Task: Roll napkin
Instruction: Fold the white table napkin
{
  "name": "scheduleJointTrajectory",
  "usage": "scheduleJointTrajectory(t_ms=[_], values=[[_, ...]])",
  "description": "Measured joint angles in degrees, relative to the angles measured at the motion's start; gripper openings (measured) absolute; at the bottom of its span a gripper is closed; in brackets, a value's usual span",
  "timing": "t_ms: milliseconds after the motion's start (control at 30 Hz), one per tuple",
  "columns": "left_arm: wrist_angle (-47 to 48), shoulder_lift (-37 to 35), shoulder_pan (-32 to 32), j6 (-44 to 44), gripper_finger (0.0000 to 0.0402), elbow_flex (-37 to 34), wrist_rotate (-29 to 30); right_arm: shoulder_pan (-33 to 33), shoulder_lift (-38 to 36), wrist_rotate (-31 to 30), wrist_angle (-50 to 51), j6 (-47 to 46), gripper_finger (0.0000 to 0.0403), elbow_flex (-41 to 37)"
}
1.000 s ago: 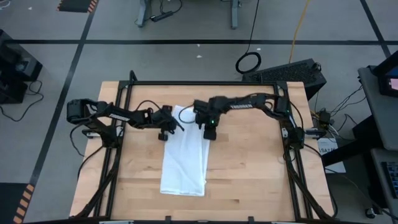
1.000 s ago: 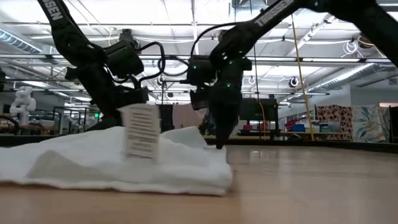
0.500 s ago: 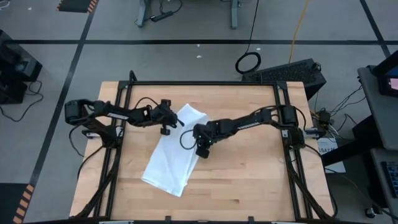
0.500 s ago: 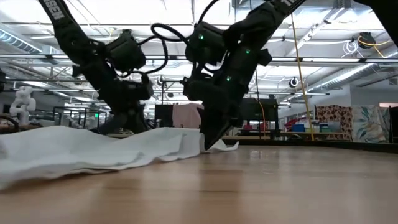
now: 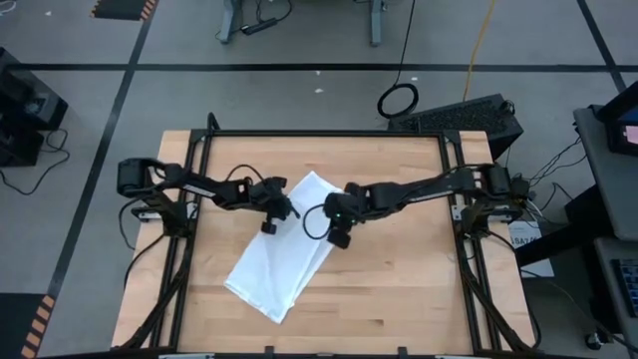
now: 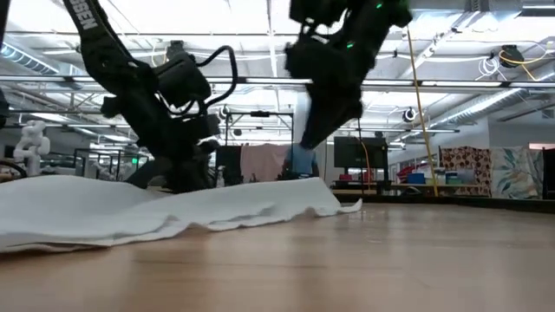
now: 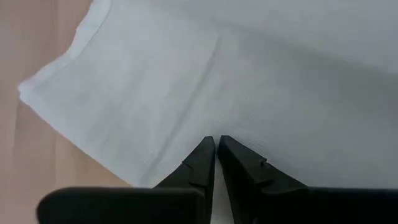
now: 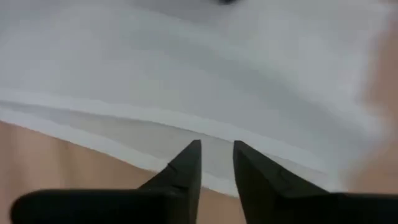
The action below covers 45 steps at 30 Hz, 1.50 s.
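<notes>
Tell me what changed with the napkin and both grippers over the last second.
The napkin swung from lying straight along the table to a diagonal, its near end toward the left arm's side, and now lies flatter. The right gripper dragged its edge, then let go and lifted; its fingers stand slightly apart above the cloth. The left gripper stayed shut at the napkin's far end, shifting only slightly.

No legible text except partial white lettering on the left arm.

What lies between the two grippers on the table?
Only the napkin: in the high view its white cloth fills the stretch between the left gripper and the right gripper.
</notes>
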State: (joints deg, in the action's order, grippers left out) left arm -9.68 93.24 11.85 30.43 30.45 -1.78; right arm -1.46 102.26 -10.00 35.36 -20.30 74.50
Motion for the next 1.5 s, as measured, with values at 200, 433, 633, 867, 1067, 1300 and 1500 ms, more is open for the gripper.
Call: scheduleJointTrajectory(t_ms=[200, 433, 633, 867, 1067, 1300, 1500], values=[[-0.85, -0.63, -2.88, -1.67, 0.0040, -0.10, 1.17, 3.36, -0.48, -1.27, -15.77, 2.63, 0.0146, -10.52], [1.31, -4.97, -5.57, -2.42, 0.0040, -0.43, 2.26, 6.76, -4.86, 8.89, -28.05, -0.03, 0.0170, -24.02], [-0.27, -6.25, -6.35, -3.19, 0.0041, -0.40, 2.51, 7.96, -15.81, 4.14, -31.14, 10.32, 0.0171, -32.96], [-2.65, -6.31, -6.37, -7.57, 0.0041, -0.32, 4.22, 14.70, -15.10, 13.73, -46.38, 16.32, 0.0171, -39.80], [-2.05, -6.18, -6.35, -10.68, 0.0041, -0.29, 4.21, 15.22, -10.14, 15.02, -49.76, 16.38, 0.0171, -39.43], [-1.79, -6.07, -6.19, -10.70, 0.0041, -0.27, 5.20, 15.41, -4.17, 15.99, -55.54, 17.54, 0.0171, -39.37], [-1.80, -5.02, -4.70, -10.66, 0.0041, -0.23, 6.03, 15.41, -2.67, 15.94, -57.44, 17.21, 0.0144, -39.18]])
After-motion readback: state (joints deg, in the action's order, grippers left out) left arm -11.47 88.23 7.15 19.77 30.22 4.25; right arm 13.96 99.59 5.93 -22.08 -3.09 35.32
